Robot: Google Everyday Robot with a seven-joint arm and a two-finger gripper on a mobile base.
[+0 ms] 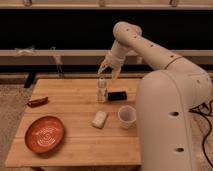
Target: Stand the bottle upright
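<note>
From my end: arm (150, 50) reaches up from the base on the right, bends at the elbow near the top and angles down-left toward the table's (75, 140) far side. Gripper (109, 71) points down with its two fingers spread apart, nothing between them. Bottle (102, 90) stands upright directly below the gripper, cap just under the fingertips with a small gap, no contact I can see. Small black object (118, 95) lies just right of the bottle's base. Translucent cup (127, 116) sits below-right of the gripper, nearer me; whitish oblong lump (99, 119) just left of the cup. Red plate (45, 134) far down-left, red-brown object (37, 102) at the left edge.
</note>
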